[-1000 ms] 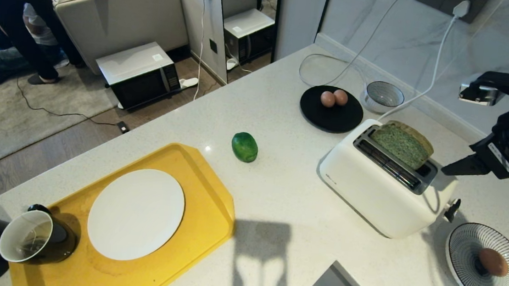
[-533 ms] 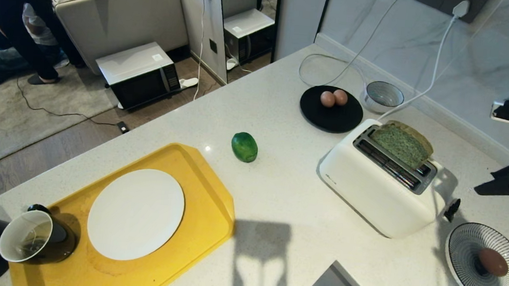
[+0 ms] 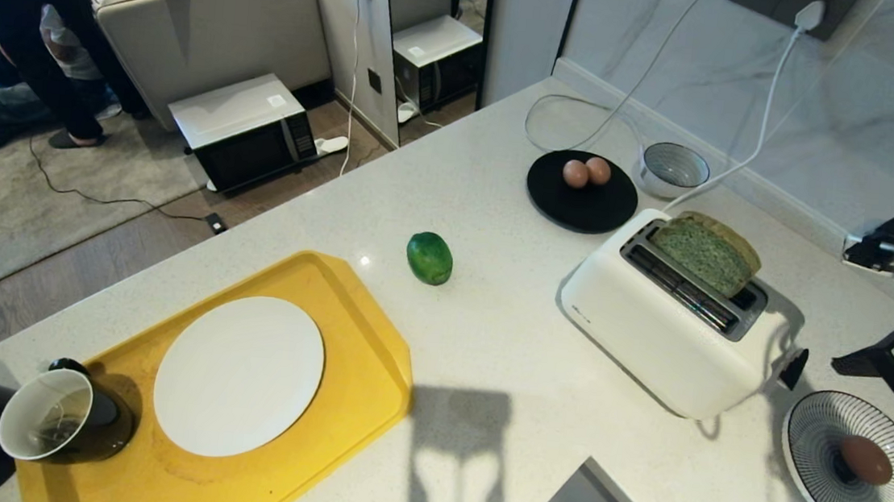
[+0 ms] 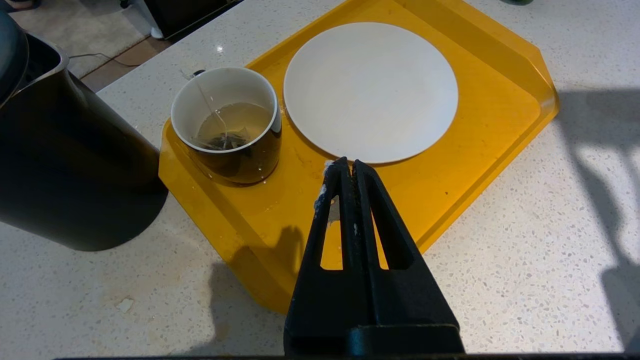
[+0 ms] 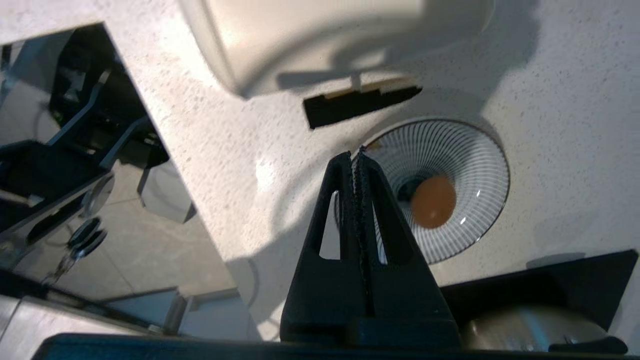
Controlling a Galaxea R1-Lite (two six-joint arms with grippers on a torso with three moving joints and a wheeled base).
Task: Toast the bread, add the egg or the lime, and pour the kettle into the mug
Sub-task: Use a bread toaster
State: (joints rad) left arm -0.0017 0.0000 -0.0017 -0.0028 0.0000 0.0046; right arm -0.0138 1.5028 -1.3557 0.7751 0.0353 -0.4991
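The green bread (image 3: 704,253) stands high in the back slot of the white toaster (image 3: 650,333). My right gripper (image 3: 840,365) hangs shut and empty to the right of the toaster, above the striped bowl's rim (image 5: 480,150), its tips (image 5: 352,156) just short of the black toaster lever (image 5: 360,105). One egg (image 5: 433,201) lies in that bowl, and two more eggs (image 3: 586,172) rest on a black plate. The lime (image 3: 429,257) lies on the counter. My left gripper (image 4: 347,164) is shut and empty over the yellow tray (image 4: 450,190), near the mug (image 4: 230,125) and the kettle (image 4: 65,165).
A white plate (image 3: 239,374) sits on the tray. A small grey bowl (image 3: 673,167) and power cords lie near the back wall. The counter's left edge drops to a floor with a microwave (image 3: 243,128) and a person (image 3: 23,12) beyond.
My right gripper has closed from wide open. The arm has swung right and down, away from the toaster's top to beside its lever end. Bread and toaster are unchanged.
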